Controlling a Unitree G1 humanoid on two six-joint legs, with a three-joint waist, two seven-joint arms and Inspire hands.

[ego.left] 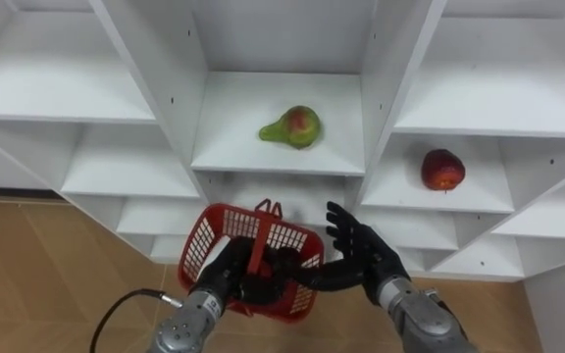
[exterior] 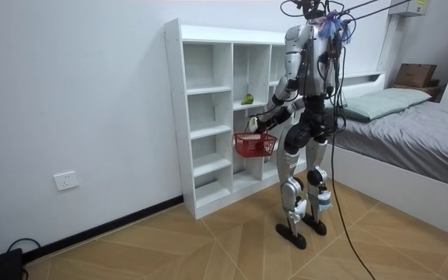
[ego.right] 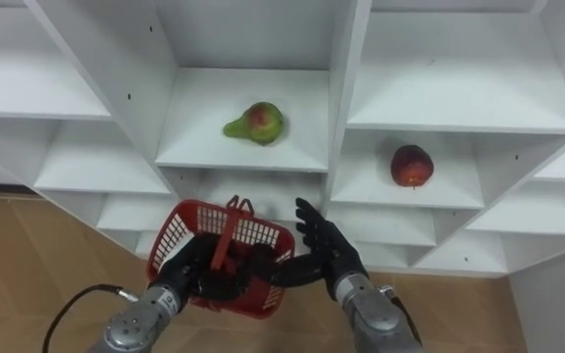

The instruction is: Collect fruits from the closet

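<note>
The robot stands upright on a herringbone wooden floor (exterior: 208, 241), facing a white open-shelved closet (ego.left: 381, 59) set against a white wall. A bed with a grey cover (exterior: 418, 128) lies behind the robot, at the room view's right.

The 2 fruits are both on closet shelves. A green pear with a red blush (ego.left: 293, 126) lies on its side on a shelf in the middle column, at 12 o'clock from the robot's hands. A round red apple (ego.left: 442, 170) sits on a lower shelf in the next column over, at 2 o'clock from the hands and well apart from the pear. Neither hand touches either fruit.

The left hand (ego.left: 238, 279) comes in from 7 o'clock and carries a red plastic mesh basket (ego.left: 214, 240) in front of the closet's lower shelves, below the pear's shelf. Its dark fingers are curled round the basket's thin red handle (ego.left: 260, 240), which stands up over the middle of the basket. In the room view the basket hangs beneath that hand, level with the robot's hip. The hand hides much of the basket's inside, so I cannot tell what it holds.

The right hand (ego.left: 366, 253) comes in from 5 o'clock and is at 3 o'clock of the basket, just beside its right rim. Its fingers are straight and spread, pointing up toward the shelves, and they hold nothing. Its thumb reaches across toward the basket's near right corner.
</note>
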